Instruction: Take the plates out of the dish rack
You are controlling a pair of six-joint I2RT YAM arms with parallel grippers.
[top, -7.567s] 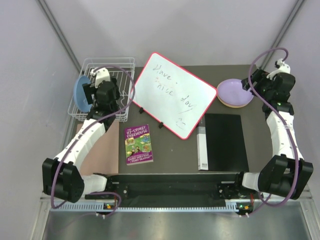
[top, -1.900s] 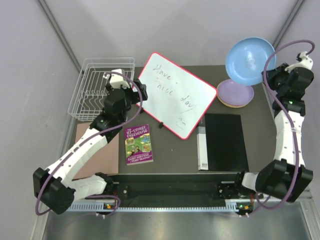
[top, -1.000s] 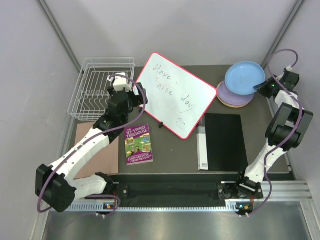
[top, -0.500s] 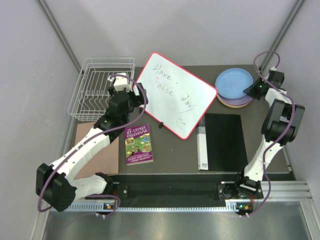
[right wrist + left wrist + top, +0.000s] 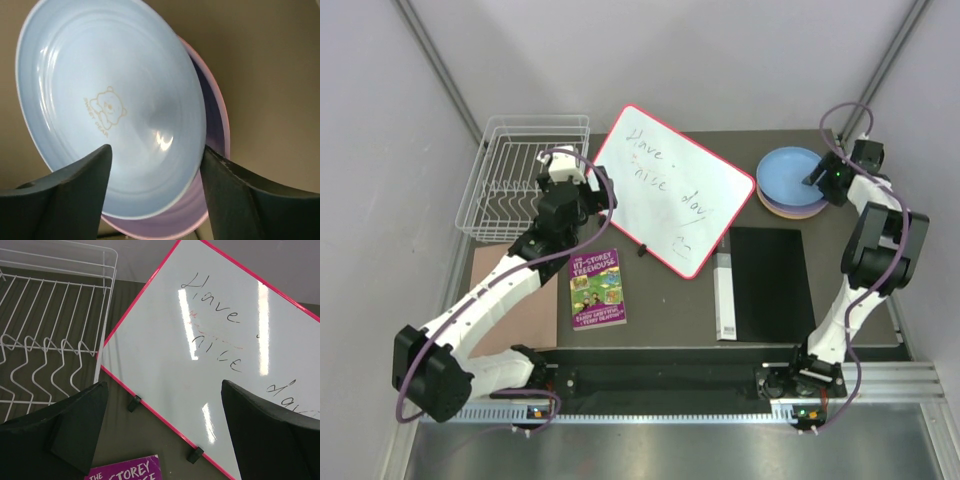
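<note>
Reaches out with the left arm [image 5: 485, 290] from its base at the near left, elbow low, forearm slanting away and to the right. Bends at the wrist so that the left hand [image 5: 598, 190] points toward the far side. Holds that hand's fingers [image 5: 75, 425] spread wide apart, gripping nothing. Rises steeply with the right arm [image 5: 880, 240] from the near-right base, elbow folded at the right edge, forearm running to the far side. Turns the right hand [image 5: 823, 178] leftward and downward, fingers [image 5: 70, 200] likewise wide apart, unclamped.
</note>
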